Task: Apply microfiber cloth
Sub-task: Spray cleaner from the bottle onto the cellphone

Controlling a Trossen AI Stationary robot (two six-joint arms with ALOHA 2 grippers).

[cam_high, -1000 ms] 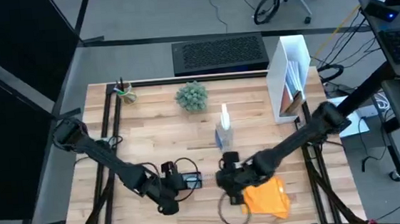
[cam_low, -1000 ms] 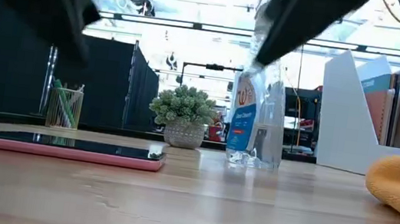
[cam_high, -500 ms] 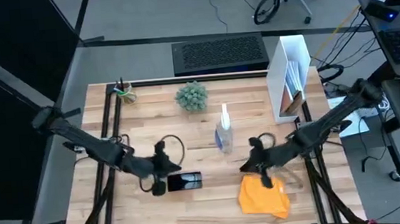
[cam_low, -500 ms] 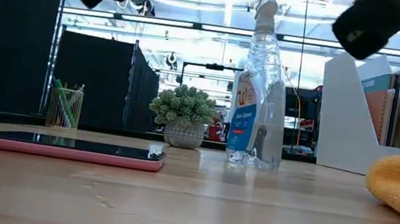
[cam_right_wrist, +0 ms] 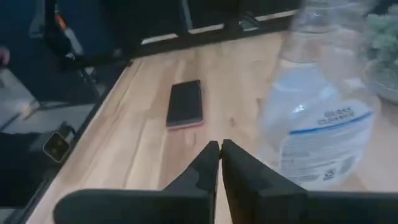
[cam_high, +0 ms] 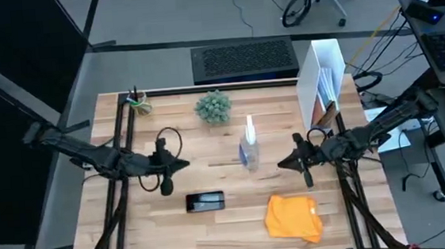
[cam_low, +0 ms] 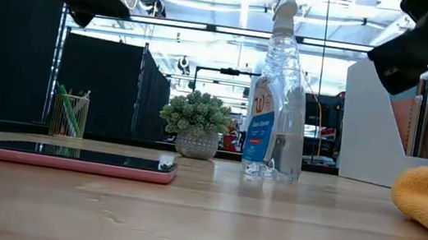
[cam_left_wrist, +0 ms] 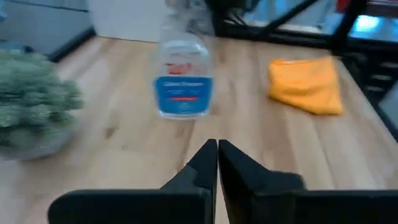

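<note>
I see the microfiber cloth (cam_high: 294,218), a bright orange folded cloth, lying flat on the wooden table (cam_high: 216,244) toward the front edge from the spray bottle (cam_high: 248,146) and to its right. My right gripper (cam_high: 302,166), fingers pressed together and empty, hangs above the table just right of the bottle; the cloth lies frontward of it, close by. My left gripper (cam_high: 164,169), also closed and empty, hovers well left of the bottle, so I judge the right arm better placed. The cloth's longer side seems to run left to right. A smartphone (cam_high: 205,201) lies front-left of the bottle. The left wrist view shows the cloth (cam_left_wrist: 306,86) beyond the bottle; the right wrist view misses it.
</note>
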